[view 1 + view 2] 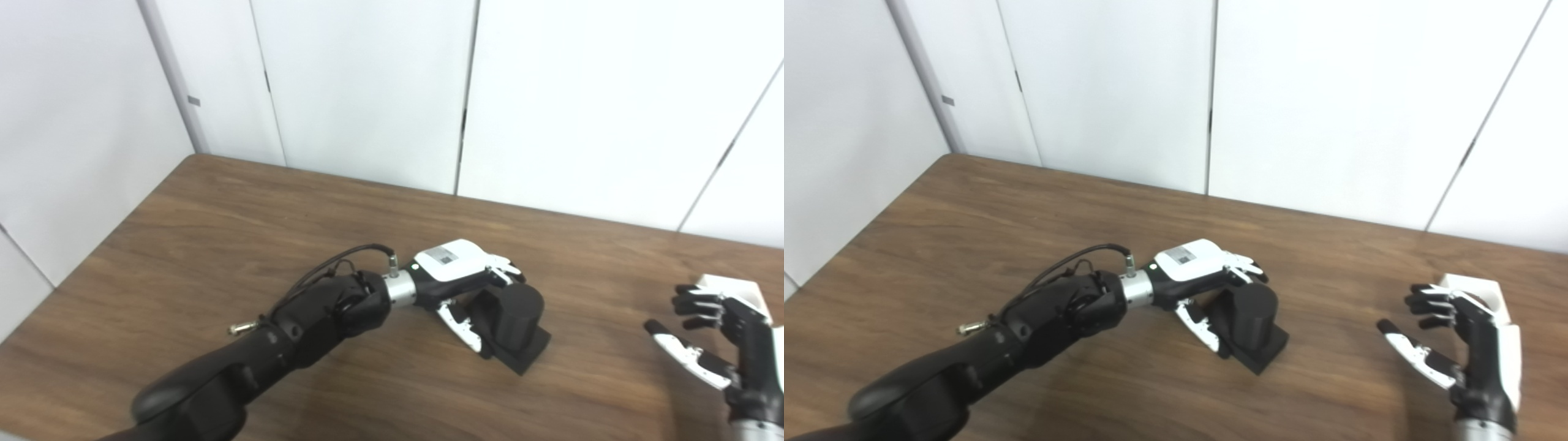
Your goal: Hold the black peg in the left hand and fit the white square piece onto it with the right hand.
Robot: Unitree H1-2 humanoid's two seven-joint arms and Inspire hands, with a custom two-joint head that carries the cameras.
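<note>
At table centre, I see the left hand (465, 275) reaching in from the lower left, palm down, fingers and thumb curled around the black peg (513, 324), which rests on its square base on the table (202, 245). At far right, the right hand (1464, 334) hovers with fingers spread, holding nothing, just in front of the white piece (1479, 291). The table is dark wood; white wall panels (367, 86) stand behind.
</note>
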